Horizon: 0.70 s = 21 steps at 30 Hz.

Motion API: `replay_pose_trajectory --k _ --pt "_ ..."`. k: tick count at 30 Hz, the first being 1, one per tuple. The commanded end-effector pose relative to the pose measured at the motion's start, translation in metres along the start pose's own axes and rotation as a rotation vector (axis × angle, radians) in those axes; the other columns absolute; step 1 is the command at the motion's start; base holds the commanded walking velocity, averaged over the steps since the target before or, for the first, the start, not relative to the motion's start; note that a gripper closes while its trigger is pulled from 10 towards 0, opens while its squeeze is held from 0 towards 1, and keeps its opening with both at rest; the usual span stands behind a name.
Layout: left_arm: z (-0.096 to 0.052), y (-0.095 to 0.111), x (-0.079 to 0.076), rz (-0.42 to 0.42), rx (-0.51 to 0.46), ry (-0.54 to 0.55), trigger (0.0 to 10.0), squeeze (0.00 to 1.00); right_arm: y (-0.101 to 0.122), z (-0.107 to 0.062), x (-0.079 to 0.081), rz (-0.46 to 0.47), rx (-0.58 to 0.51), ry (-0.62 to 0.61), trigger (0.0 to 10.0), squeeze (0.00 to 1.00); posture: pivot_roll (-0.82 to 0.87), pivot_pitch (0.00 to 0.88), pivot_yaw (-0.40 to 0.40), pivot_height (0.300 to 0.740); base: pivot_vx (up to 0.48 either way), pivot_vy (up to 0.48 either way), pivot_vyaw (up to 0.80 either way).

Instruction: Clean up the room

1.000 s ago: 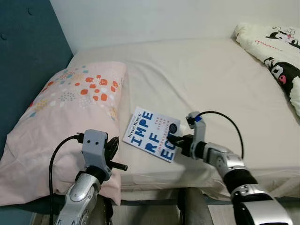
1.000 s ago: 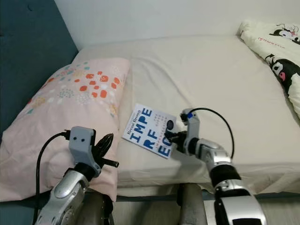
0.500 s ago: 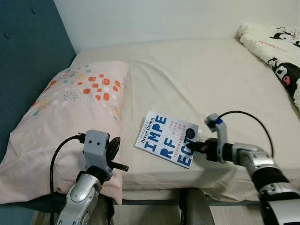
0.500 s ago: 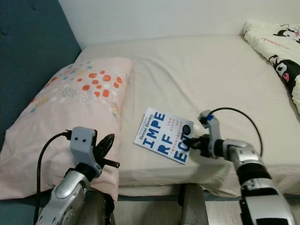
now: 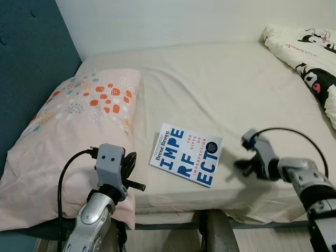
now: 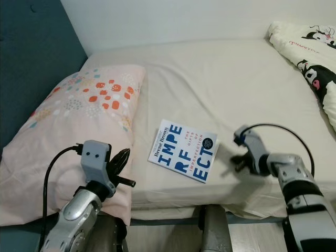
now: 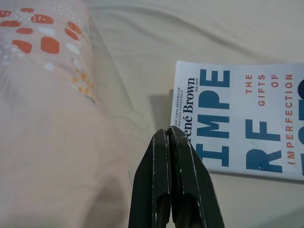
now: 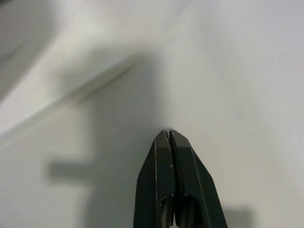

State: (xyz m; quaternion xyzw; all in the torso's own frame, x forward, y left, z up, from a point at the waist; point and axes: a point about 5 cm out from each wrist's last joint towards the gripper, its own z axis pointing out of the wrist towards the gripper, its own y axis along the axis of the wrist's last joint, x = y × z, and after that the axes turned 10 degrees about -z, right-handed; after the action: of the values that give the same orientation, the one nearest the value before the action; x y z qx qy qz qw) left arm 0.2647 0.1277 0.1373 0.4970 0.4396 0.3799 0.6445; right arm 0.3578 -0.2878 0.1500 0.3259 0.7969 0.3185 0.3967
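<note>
A white paperback book (image 5: 186,155) with big blue letters lies flat on the cream bed sheet (image 5: 226,89), close to the mattress's front edge. My right gripper (image 5: 240,165) hovers low over the sheet a short way right of the book, apart from it; its fingers (image 8: 161,180) are shut on nothing. My left gripper (image 5: 127,161) is held over the near corner of the pillow, left of the book. In the left wrist view its fingers (image 7: 183,190) are shut and empty, pointing toward the book's (image 7: 247,123) spine edge.
A pink pillow (image 5: 79,131) with orange and blue spots fills the bed's left side against a dark blue headboard (image 5: 26,63). A cartoon-print blanket (image 5: 310,58) is bunched at the far right. The mattress's front edge (image 5: 210,202) is just below the book.
My right gripper was at the book's right corner and slid it rightward; it has now left the book and moved further right. The left arm has barely moved.
</note>
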Motion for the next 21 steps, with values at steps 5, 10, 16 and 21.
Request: replay_pose_trajectory --k 5,10,16,21 --pt "-0.003 -0.005 0.003 0.007 0.026 0.016 10.0 0.00 0.002 -0.002 -0.011 0.098 -0.050 -0.155 5.5 0.00 -0.01 0.261 0.012 0.560 0.000 0.000 0.00" --pt "-0.003 -0.005 0.005 0.020 0.034 0.020 10.0 0.00 0.001 0.000 -0.012 0.163 -0.068 -0.231 10.0 0.00 -0.01 0.263 0.017 0.560 0.000 0.000 0.00" --pt "-0.003 -0.003 0.005 0.029 0.031 0.015 10.0 0.00 0.005 0.008 -0.005 0.211 -0.081 -0.222 10.0 0.00 0.00 0.261 0.011 0.560 0.000 0.000 0.00" --pt "-0.004 -0.003 0.004 0.040 0.037 -0.005 10.0 0.00 0.004 0.011 -0.002 0.280 -0.073 -0.243 10.0 0.00 0.00 0.256 0.008 0.560 0.000 0.000 0.00"
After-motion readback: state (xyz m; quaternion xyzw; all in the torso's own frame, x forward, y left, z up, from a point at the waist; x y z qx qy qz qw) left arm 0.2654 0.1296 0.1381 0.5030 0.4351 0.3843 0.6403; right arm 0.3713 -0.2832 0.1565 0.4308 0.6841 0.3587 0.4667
